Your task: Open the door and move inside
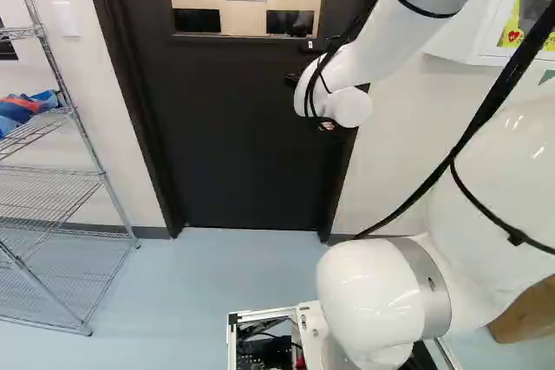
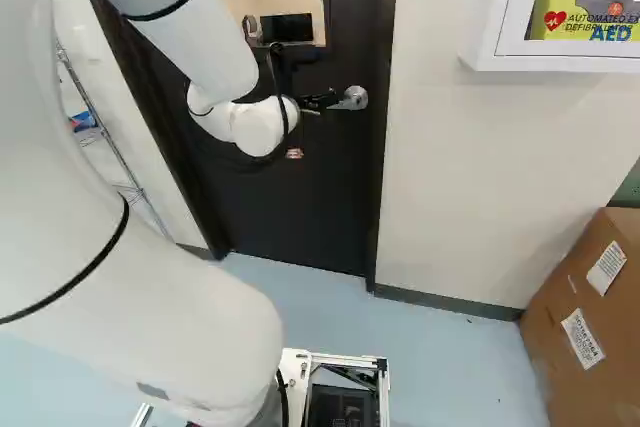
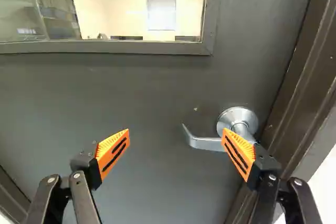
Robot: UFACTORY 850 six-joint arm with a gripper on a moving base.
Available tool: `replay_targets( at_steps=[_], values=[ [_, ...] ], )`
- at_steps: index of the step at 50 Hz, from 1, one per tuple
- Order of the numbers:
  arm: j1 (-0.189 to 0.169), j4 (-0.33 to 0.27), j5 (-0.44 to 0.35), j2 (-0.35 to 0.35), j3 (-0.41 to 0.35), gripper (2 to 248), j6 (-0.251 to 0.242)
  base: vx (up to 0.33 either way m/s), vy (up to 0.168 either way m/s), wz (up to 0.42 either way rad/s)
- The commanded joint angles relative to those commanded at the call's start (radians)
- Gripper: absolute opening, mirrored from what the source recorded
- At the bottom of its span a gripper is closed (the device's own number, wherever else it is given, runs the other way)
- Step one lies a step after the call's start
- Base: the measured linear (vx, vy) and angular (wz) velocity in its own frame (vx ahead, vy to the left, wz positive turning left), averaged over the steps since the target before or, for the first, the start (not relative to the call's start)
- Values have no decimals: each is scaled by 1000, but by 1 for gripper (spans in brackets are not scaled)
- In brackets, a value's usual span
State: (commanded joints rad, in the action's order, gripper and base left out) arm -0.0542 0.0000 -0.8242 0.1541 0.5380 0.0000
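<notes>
The silver lever handle (image 3: 205, 142) is on the door (image 3: 142, 93), close to the latch-side edge, sitting pretty level. It's smooth, shiny metal with a curved tip and a round plate behind it. The door is shut in its dark frame (image 3: 302, 77), so I'd call this very early: reach is mostly done, but gripping, turning, opening and driving through are all left.

My tool (image 3: 176, 137) is wide apart with nothing clamped. One ribbed orange pad (image 3: 240, 150) overlaps the root of the lever in the wrist view, and I can't tell if it's touching. The other is well off over flat door. I'd shift across so the lever sits between them before closing, otherwise I might just shove the plate.

The door itself is a dark, matte slab with a rectangular glass window (image 3: 131, 17), and there's a lit room behind it. Further out, the glossy white rounded arm (image 1: 373, 49) reaches over smooth pale blue floor (image 1: 217, 275). Thin-wire metal shelving (image 1: 52, 188) stands at the left of the left base view, and a brown cardboard box (image 2: 570, 347) is at the right of the right base view.
</notes>
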Motion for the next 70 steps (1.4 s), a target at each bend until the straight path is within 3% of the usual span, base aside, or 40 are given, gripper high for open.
replay_targets(
  at_steps=[37, 70],
  values=[
    [-23, 0, 0, -134, 117, 247, 0, 0, 0, 0],
    [-25, 0, 0, -198, 107, 247, 0, 0, 0, 0]
  ],
)
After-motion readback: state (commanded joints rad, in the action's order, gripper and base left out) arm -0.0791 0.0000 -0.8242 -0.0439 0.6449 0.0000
